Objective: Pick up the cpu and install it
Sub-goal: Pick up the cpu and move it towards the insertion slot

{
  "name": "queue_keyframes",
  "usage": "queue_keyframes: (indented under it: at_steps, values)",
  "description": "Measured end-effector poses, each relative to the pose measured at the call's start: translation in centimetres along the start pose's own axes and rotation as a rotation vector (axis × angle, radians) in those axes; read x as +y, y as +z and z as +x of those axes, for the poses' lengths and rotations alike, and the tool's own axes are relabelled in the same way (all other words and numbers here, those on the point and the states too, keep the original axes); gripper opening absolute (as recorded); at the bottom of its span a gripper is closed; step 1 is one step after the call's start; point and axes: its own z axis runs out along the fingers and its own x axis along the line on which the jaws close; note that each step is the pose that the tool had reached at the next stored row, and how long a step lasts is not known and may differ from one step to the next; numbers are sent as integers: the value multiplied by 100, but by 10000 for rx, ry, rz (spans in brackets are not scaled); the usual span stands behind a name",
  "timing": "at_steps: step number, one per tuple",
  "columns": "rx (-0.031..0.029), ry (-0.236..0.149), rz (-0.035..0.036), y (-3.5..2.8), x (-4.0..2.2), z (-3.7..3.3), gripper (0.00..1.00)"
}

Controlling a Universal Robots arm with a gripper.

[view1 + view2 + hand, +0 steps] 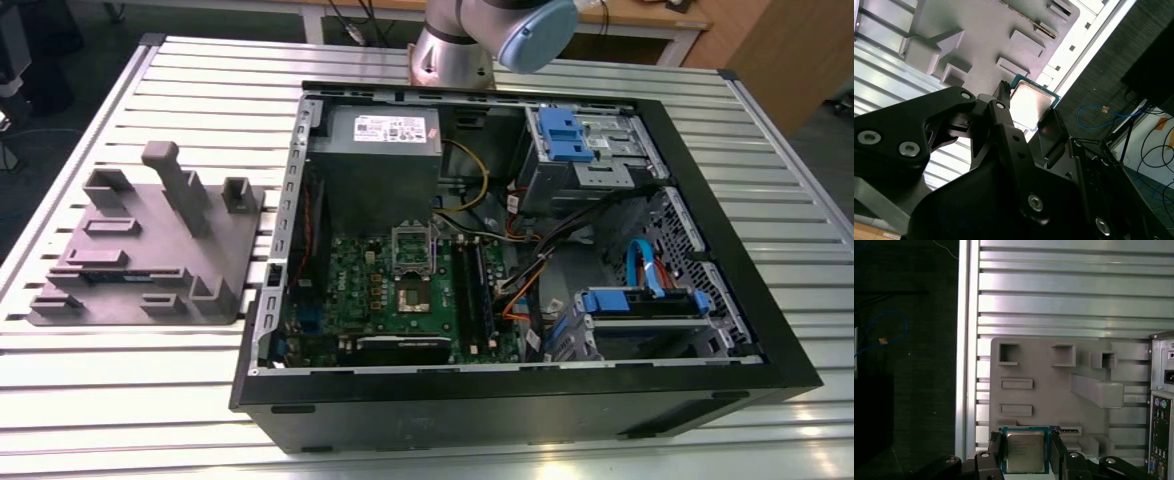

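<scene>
The cpu [1024, 451], a small square chip with a silver-grey metal top and a green rim, sits between the two black fingers of my gripper [1025, 440], which is shut on its edges. In both wrist views it hangs well above the grey moulded fixture [1054, 390]. The same chip [1031, 102] shows in the second wrist view, with my gripper [1026, 107] around it and the fixture [979, 30] below. In the exterior view the fixture [147, 250] lies on the slatted table beside the open computer case [534, 390]. Inside the case the green motherboard [461, 300] carries the cpu socket [414, 285].
The robot base [454, 50] stands behind the case. A grey power supply box [380, 150], blue drive brackets [567, 135] and loose cables [534, 270] crowd the case. The case's rear panel [1161, 410] shows in the first wrist view. The table edge [966, 340] borders dark floor.
</scene>
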Motion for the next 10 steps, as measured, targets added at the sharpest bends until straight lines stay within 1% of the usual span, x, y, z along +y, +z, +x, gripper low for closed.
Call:
queue_keyframes:
  at_steps: [10]
  values:
    - [1,0,1,0,0,-31,47]
